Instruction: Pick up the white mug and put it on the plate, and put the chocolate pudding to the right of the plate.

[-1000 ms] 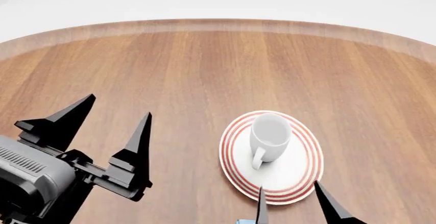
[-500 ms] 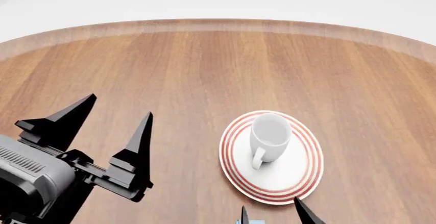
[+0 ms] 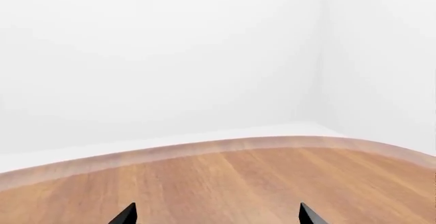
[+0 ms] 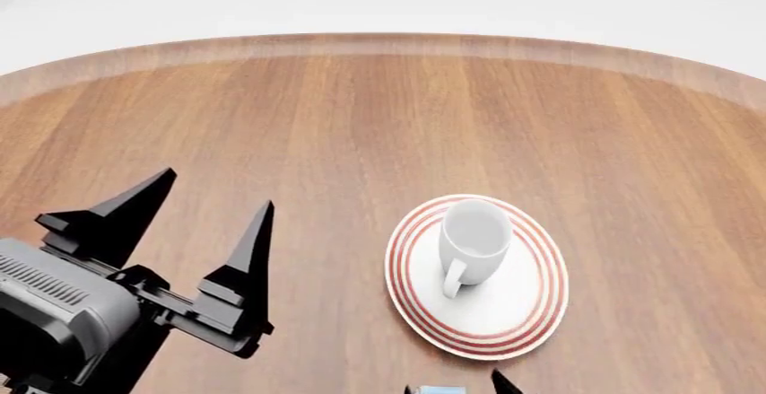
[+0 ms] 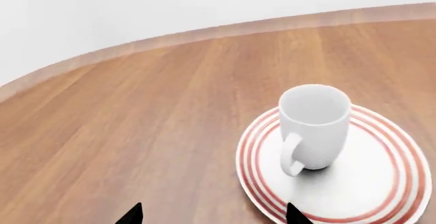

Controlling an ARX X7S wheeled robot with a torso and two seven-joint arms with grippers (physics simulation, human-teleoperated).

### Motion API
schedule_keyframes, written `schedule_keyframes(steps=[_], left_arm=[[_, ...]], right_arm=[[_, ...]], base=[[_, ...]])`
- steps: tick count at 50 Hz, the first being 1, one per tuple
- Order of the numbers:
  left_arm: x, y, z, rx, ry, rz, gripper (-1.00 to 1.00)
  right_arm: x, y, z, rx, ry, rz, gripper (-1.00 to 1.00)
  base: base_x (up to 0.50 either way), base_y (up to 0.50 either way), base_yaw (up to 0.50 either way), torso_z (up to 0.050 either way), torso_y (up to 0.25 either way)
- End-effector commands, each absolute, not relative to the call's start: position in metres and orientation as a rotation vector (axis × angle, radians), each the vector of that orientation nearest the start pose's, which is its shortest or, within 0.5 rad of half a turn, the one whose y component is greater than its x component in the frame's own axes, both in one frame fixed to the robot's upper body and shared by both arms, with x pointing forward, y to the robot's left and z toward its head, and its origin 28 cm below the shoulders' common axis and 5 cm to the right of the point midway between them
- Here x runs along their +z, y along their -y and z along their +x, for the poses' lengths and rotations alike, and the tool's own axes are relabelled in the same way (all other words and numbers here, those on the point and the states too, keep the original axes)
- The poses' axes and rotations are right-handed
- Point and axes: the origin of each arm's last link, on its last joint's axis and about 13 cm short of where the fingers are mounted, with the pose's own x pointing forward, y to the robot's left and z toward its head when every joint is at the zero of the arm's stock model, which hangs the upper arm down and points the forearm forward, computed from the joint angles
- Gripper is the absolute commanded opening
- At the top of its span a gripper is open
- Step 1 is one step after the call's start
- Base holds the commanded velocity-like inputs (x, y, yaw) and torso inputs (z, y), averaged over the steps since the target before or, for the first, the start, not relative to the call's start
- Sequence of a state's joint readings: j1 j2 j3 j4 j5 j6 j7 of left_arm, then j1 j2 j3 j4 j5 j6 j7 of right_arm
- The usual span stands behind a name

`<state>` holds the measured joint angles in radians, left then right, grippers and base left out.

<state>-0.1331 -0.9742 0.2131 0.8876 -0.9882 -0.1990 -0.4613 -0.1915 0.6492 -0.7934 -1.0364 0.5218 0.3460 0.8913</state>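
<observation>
The white mug (image 4: pixel 473 243) stands upright on the plate (image 4: pixel 533 318), its handle toward me. Both also show in the right wrist view, mug (image 5: pixel 313 127) and plate (image 5: pixel 388 183). My right gripper (image 5: pixel 213 216) is open and empty, on the near side of the plate and apart from it. In the head view only its two fingertips (image 4: pixel 501 382) show at the bottom edge. A blue sliver (image 4: pixel 436 389) between them may be the chocolate pudding; too little shows to tell. My left gripper (image 4: pixel 213 192) is open and empty above the table, left of the plate.
The round wooden table (image 4: pixel 383 116) has a raised rim at the back (image 4: pixel 383 44). The left wrist view shows my left gripper (image 3: pixel 216 216) over bare wood, with the table rim (image 3: pixel 204 150) and white walls beyond.
My right gripper has drawn back from the plate toward me, almost out of the head view. My left gripper has shifted very slightly. The mug and plate have not moved.
</observation>
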Motion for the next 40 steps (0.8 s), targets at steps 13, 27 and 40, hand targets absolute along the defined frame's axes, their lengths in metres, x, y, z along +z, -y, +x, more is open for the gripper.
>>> schedule_keyframes(steps=[13, 27, 40], left_arm=[[0.1994, -0.2475, 0.1614, -0.408, 0.280, -0.050, 1.00], [0.1994, -0.2470, 0.1611, -0.408, 0.275, -0.053, 1.00], [0.1975, -0.2464, 0.1620, -0.411, 0.267, -0.060, 1.00]], right_arm=[[0.1302, 0.0484, 0.0602, 0.222, -0.232, 0.188, 1.00], [0.1286, 0.0470, 0.0628, 0.073, -0.338, 0.101, 1.00], [0.1299, 0.0422, 0.0585, 0.079, -0.378, 0.111, 1.00]], base=[[0.00, 0.00, 0.00, 0.000, 0.000], [0.00, 0.00, 0.00, 0.000, 0.000], [0.00, 0.00, 0.00, 0.000, 0.000]])
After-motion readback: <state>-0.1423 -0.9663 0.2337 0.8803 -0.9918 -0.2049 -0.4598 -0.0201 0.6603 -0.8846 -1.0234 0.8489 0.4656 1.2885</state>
